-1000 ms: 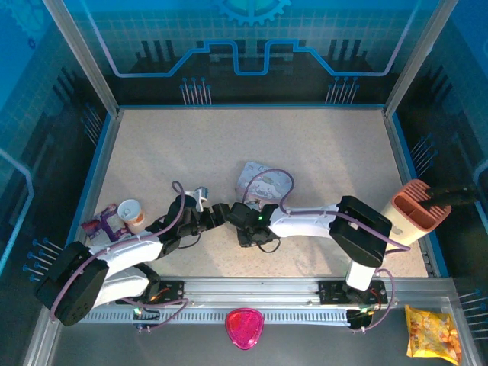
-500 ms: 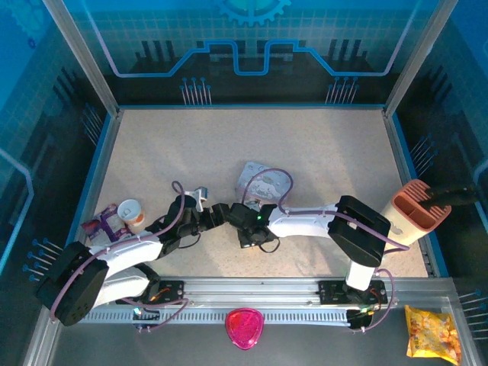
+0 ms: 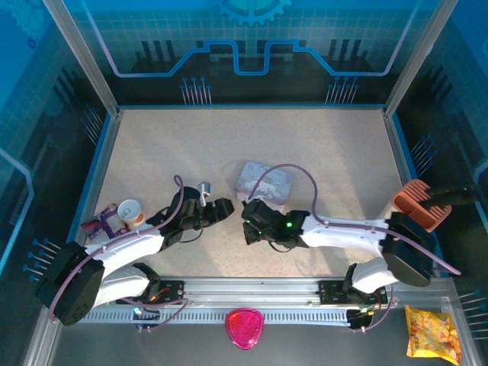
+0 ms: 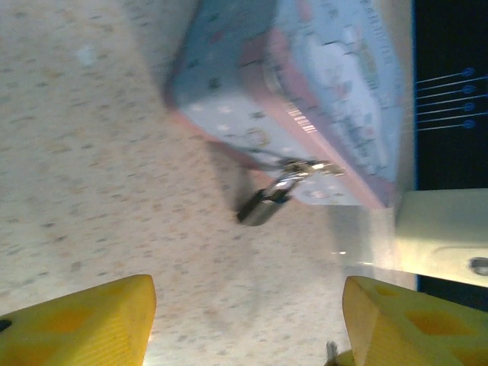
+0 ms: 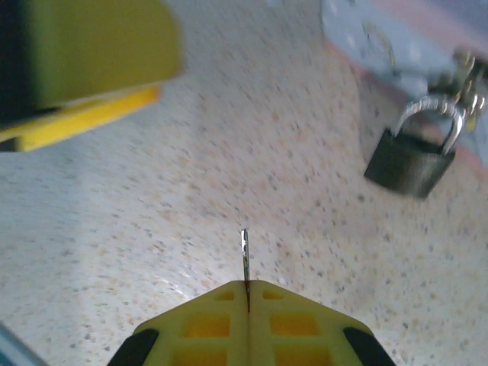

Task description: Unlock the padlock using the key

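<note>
Pink lid-like disc (image 3: 244,326): lies at the nearest edge, in front of the arm bases, off the desk; no lettering can be made out.
Snack bag (image 3: 431,332): yellow, at the near right corner beside the rail; its print is too small to read.
Right gripper (image 5: 246,284): yellow fingers clenched together, grasping the key low over the desk, just near of the tin.
Key (image 5: 245,255): thin silvery blade standing out from between the right gripper's fingers; it is apart from the padlock, with bare desk between them.
Left gripper (image 4: 244,328): released, its two yellow fingers spread wide, nothing between them; it hovers left of the right gripper, facing the tin.
Padlock (image 5: 412,166): dark grey body with a bright shackle, lying on the desk just beside the tin's near wall; the shackle meets a cluster of small metal rings at that wall. No brand mark is visible.
Tin (image 3: 264,181): pale blue with pink edging and cartoon print, lid on, contents hidden; the lettering is blurred.
Cup (image 3: 131,212): white rim, at the desk's left edge beside a purple item (image 3: 103,223); contents cannot be told.
Holder (image 3: 418,204): salmon-coloured, at the right edge, with a black part reaching out to the right.
Desk (image 3: 343,152): speckled beige, blue-rimmed.
</note>
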